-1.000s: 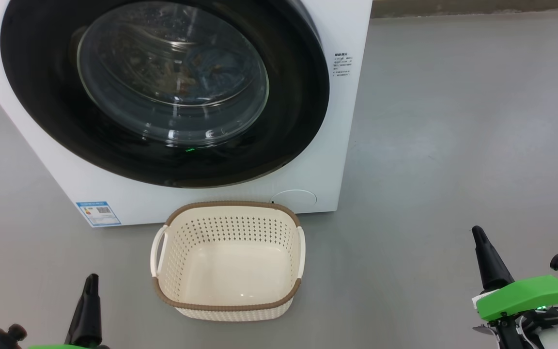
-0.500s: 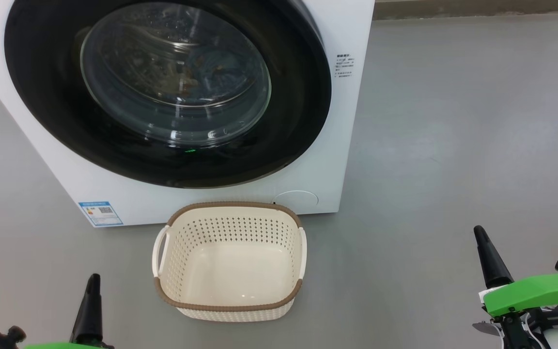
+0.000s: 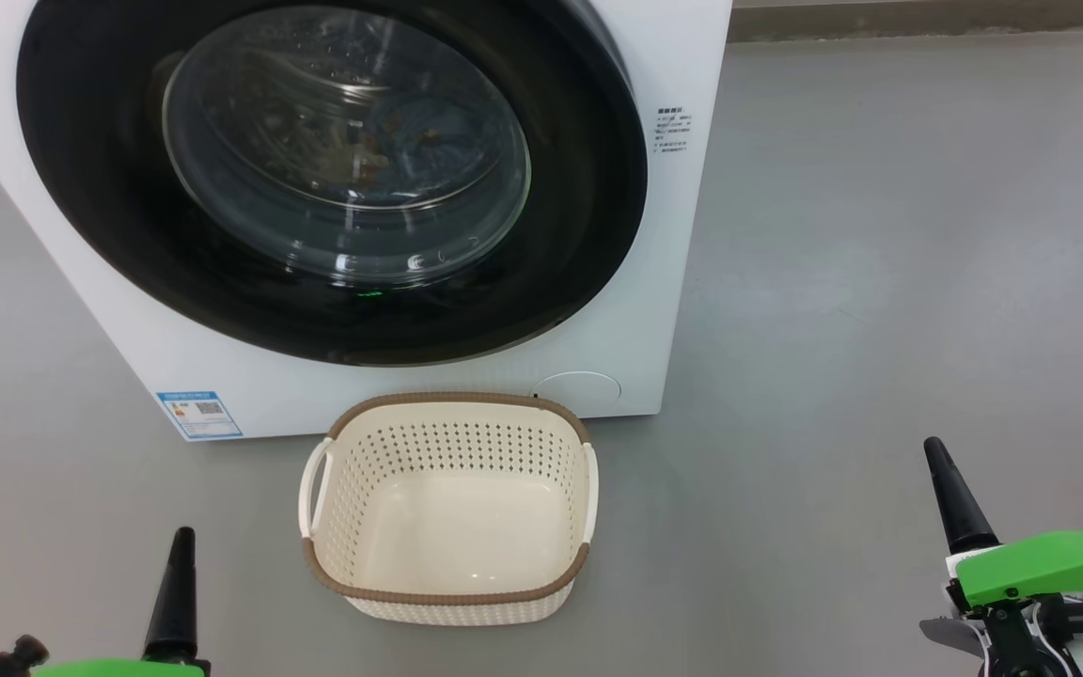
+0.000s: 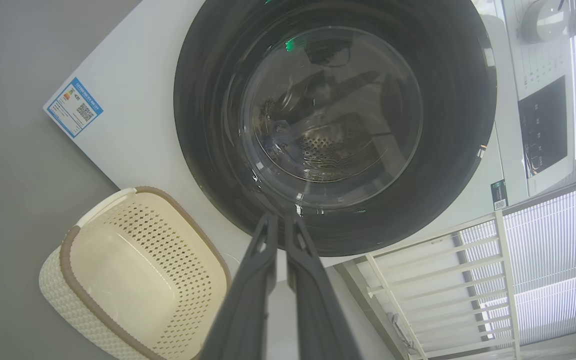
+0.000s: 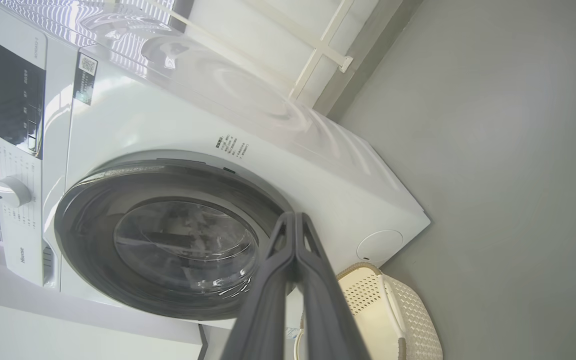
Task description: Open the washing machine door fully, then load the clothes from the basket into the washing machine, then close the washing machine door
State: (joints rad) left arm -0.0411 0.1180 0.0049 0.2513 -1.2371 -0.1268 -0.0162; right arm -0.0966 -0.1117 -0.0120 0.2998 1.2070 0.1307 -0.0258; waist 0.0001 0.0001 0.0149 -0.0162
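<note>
1. Head view has drifted slightly since a second ago, and machine, basket and both grippers slid rightward together. That is a camera shift; the things keep their spacing.
2. Left gripper [image 3: 182, 538] is low at the near left over the floor [image 3: 880, 282], fingers pressed together and gripping nothing. In its wrist view [image 4: 280, 220] the two dark fingers meet at the tips.
3. Right gripper [image 3: 931, 448] is at the near right, well apart from the basket. It is clenched tip to tip [image 5: 294, 217] with nothing between. A green bracket [image 3: 1040, 566] sits behind the fingers.
4. Basket [image 3: 452, 596] stands upright on the floor between the two grippers and farther out, just before the machine's lower front edge. Whether it touches the machine I cannot tell. Its bare cream bottom shows, and the brown rim band runs all round [image 4: 64, 245] [image 5: 408, 320].
5. Washing machine [image 3: 692, 282], a white box, stands on the floor behind the basket. A blue label sticker [image 3: 199, 415] is at its lower left front corner, and a round cover [image 3: 581, 386] at the lower right.
6. Washing machine door [image 3: 588, 235] sits shut against the front, a black rim around bulging glass.
7. Clothes [image 3: 429, 127] lie inside the drum, blue cloth with orange-brown marks seen dimly through the glass.
8. Farthest, in the right wrist view: a control panel [image 5: 18, 100] and a knob [image 5: 12, 191] along the machine's top front edge. A white rail frame [image 4: 433, 280] stands beyond the machine.
</note>
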